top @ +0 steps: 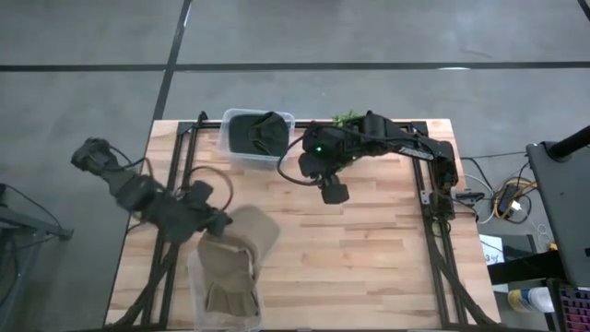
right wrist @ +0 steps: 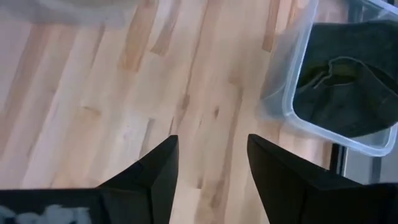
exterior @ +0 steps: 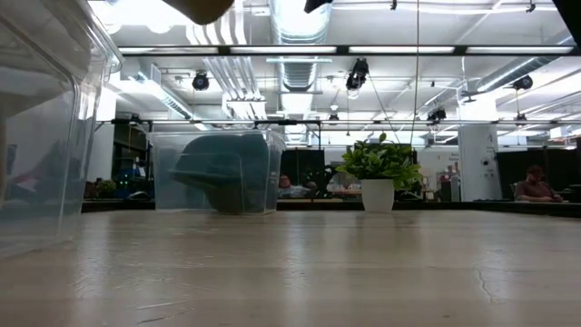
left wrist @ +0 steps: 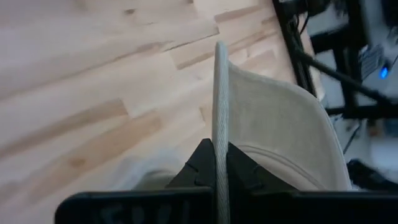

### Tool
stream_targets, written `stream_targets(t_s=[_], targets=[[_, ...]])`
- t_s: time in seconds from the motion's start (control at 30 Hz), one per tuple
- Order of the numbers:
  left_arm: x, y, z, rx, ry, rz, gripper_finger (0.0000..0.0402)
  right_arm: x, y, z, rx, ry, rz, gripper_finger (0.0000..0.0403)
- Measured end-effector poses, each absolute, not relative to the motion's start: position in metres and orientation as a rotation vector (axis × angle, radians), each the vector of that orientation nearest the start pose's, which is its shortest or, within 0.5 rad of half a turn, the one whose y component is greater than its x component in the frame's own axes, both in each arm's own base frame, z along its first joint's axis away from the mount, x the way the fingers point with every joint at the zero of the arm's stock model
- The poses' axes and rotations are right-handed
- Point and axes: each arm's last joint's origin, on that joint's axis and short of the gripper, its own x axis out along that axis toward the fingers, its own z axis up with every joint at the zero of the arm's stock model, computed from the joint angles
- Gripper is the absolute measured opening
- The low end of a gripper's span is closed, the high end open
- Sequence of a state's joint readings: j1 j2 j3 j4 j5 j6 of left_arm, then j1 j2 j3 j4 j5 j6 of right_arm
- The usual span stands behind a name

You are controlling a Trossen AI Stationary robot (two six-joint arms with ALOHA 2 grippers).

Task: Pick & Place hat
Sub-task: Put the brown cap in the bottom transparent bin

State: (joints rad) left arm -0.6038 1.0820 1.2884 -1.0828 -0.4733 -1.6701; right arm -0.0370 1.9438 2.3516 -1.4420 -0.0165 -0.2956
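A beige cap is in my left gripper, just above the far rim of the near clear bin, which holds more beige hats. In the left wrist view the cap's brim spreads to the right of the pinched edge. In the low view only a beige bit of the cap shows at the top edge. My right gripper hovers open over bare table near the far clear bin, which holds dark green hats. My left gripper pinches the cap's brim between its two fingers, which come at it from the table's left side. The brim stands edge-on between them, running on past the fingertips. The cap is lifted clear of the table, brim toward the right.
A potted plant stands at the far edge behind the right arm. The black frame rails run along both sides of the table. Bare wood lies open across the table's middle and near right. Cables and equipment sit off the right edge.
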Motion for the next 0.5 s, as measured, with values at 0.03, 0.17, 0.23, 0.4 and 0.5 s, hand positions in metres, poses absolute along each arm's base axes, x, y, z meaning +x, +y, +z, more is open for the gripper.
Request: stream_targets(t_s=[0.03,0.17,0.23,0.4,0.5], targets=[[0.155,-0.098,0.373,-1.159,0.614,0.511,0.0005,0.366,-0.015,0.418,-0.248,1.028,0.135,0.0187],[0.150,-0.124,0.364,-1.196,0.596,0.543,0.0005,0.365,-0.027,0.418,-0.259,1.046,0.124,0.0187],[0.149,-0.137,0.356,-1.180,0.624,0.562,0.0005,0.364,-0.033,0.417,-0.257,1.054,0.113,0.0187],[0.158,-0.161,0.335,-1.111,0.674,0.613,0.0005,0.362,-0.044,0.417,-0.252,1.056,0.094,0.0187],[0.164,-0.172,0.320,-1.044,0.718,0.660,0.0005,0.362,-0.047,0.417,-0.241,1.057,0.081,0.0187]])
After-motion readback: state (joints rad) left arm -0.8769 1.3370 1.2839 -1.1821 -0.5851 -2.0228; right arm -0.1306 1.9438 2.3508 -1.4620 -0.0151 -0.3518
